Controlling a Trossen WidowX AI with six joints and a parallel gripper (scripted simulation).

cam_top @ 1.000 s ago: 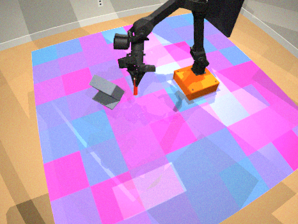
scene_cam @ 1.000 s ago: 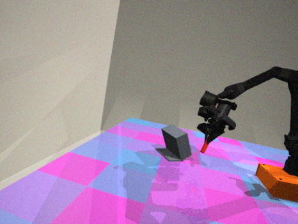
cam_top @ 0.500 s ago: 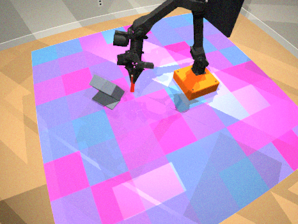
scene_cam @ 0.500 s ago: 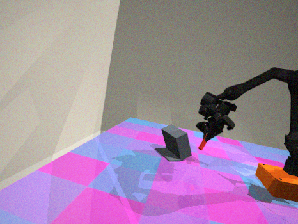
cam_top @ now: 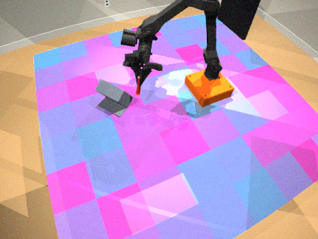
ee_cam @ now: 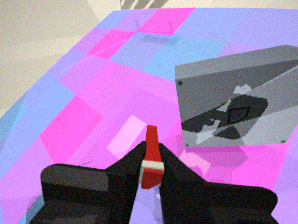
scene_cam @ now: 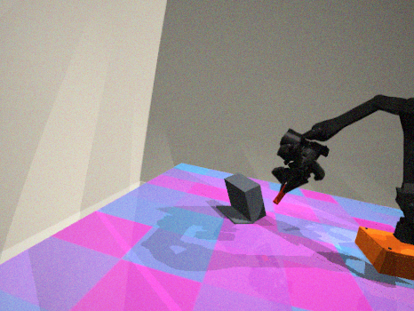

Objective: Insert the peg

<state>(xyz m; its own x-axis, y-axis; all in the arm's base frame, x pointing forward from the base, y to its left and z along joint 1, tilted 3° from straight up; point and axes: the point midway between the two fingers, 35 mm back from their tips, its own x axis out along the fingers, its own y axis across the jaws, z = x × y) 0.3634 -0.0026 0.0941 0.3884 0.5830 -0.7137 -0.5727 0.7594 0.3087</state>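
Note:
The red peg is held in the air, its free end pointing down and tilted toward the panel's side. A pale band shows on it near the fingertips in the wrist view. My gripper is shut on the peg. The grey sloped panel stands beside the peg, apart from it. Its face shows in the wrist view, at the right, with a dark four-sided hole, partly in shadow. The hole is to the right of the peg there.
The orange base of the arm stands on the multicoloured checkered mat. A black upright panel stands behind the arm. Shadows fall across the mat and panel face.

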